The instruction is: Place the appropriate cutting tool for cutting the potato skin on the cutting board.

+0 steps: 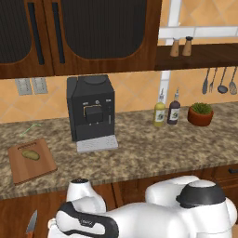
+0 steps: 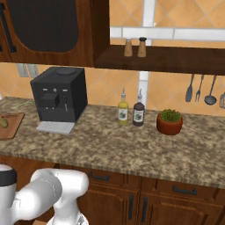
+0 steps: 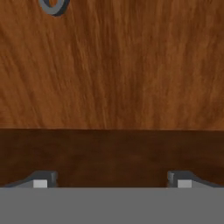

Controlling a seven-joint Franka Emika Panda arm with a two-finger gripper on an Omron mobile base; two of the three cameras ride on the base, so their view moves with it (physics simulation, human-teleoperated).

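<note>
At the left of the left base view, the potato (image 1: 30, 154) is lying on the cutting board (image 1: 39, 168); the pincer (image 3: 112, 183) is standing wide, facing wood panelling (image 3: 112, 78).

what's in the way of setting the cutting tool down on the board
Nothing visible. The board carries only the potato near its far end, the rest is bare; the coffee machine stands apart to its right.
</note>
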